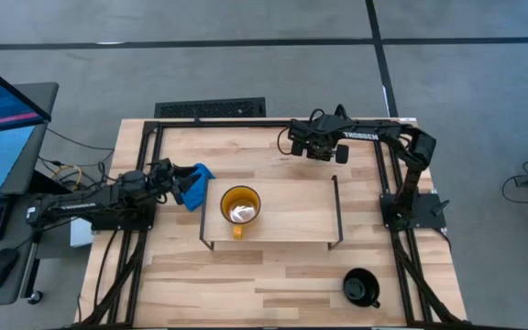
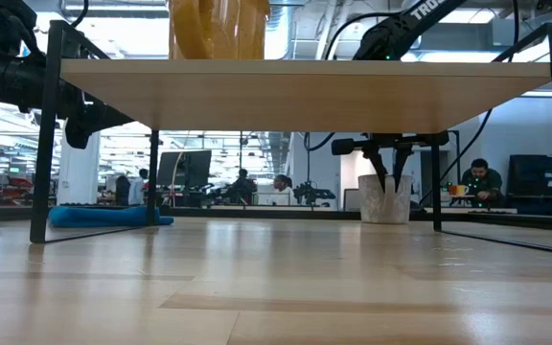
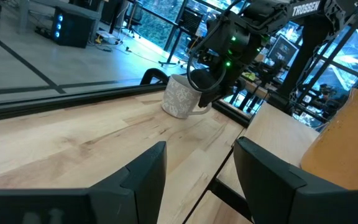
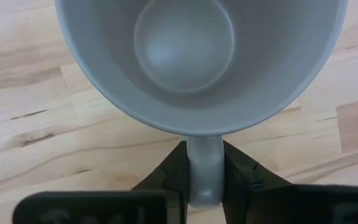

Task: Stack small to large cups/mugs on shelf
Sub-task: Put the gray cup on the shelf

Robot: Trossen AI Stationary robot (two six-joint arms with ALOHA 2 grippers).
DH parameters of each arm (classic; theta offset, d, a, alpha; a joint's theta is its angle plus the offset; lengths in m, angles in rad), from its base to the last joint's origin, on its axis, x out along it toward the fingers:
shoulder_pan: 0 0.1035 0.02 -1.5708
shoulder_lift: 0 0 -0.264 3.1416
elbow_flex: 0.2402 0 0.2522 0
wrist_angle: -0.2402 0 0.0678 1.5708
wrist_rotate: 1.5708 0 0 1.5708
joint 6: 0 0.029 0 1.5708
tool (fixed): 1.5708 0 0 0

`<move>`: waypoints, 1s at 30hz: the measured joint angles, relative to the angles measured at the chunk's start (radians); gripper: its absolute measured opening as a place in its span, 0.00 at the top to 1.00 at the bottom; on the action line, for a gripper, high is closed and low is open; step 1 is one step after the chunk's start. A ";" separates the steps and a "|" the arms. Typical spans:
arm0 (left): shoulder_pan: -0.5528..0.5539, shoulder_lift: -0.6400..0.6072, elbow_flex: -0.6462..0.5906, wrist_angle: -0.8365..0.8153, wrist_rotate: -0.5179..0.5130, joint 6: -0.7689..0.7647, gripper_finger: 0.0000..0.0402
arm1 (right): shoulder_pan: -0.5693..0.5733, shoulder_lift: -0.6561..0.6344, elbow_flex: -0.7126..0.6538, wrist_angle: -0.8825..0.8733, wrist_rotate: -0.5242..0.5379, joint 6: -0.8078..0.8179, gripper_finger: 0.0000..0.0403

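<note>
On shelf [image 1: 282, 213]: one mug [image 1: 240, 207] — left part.
Behind shelf: second mug [image 3: 182, 96].
Before shelf, right: third mug [image 1: 360, 287].

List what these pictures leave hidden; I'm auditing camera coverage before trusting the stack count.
- Grey-white mug: high view, covered by the right gripper.
- Yellow mug: low view, top cut off by the edge.
- Black mug: only the high view shows it.
- Left gripper: high view, fingers indistinct.

- We see 2 dark, near-black arms.
- White "TROSSEN" lettering marks the right arm [image 1: 360, 136].
- Black cables trail the left arm [image 1: 90, 206].
- Green lights glow on the right wrist.
</note>
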 joint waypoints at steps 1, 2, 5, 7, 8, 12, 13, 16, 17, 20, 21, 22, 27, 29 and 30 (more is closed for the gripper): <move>0.000 0.000 0.000 0.000 0.000 0.000 0.55 | 0.000 0.000 0.000 0.000 0.000 0.000 0.81; 0.000 0.000 0.000 0.000 0.000 0.000 0.55 | 0.000 0.000 0.000 0.001 0.000 -0.001 0.81; 0.000 0.000 0.000 0.000 0.000 0.000 0.55 | 0.000 0.000 0.000 0.002 0.011 -0.001 0.80; 0.000 0.000 0.000 0.000 0.000 0.000 0.55 | 0.000 0.000 0.000 0.003 0.014 0.000 0.80; 0.000 0.000 0.000 0.000 0.000 0.000 0.55 | 0.000 0.000 0.000 0.003 0.015 -0.001 0.80; 0.000 0.000 0.000 0.000 0.000 0.000 0.55 | 0.000 0.000 0.000 0.004 0.017 0.000 0.81; 0.000 0.000 0.000 0.000 0.000 0.000 0.55 | 0.000 0.000 0.000 0.003 0.019 0.000 0.81; 0.000 0.000 0.000 0.000 0.000 0.000 0.55 | 0.000 0.000 0.000 0.004 0.019 0.000 0.81; 0.000 0.000 0.000 0.000 0.000 0.000 0.55 | 0.000 0.000 0.000 0.004 0.019 0.000 0.81; 0.000 0.000 0.000 0.000 0.000 0.000 0.55 | 0.000 0.000 0.000 0.004 0.019 0.000 0.81; 0.000 0.000 0.000 0.000 0.000 0.000 0.55 | 0.000 0.000 0.000 0.004 0.019 0.000 0.81; 0.000 0.000 0.000 0.000 0.000 0.000 0.55 | 0.000 0.000 0.000 0.004 0.019 0.000 0.81; 0.000 0.000 0.000 0.000 0.000 0.000 0.55 | 0.000 0.000 0.000 0.004 0.019 0.000 0.81; 0.000 0.000 0.000 0.000 0.000 0.000 0.55 | 0.000 0.000 0.000 0.003 0.019 0.000 0.82; 0.000 0.000 0.000 0.000 0.000 0.000 0.55 | 0.000 0.000 0.000 0.003 0.019 -0.002 0.82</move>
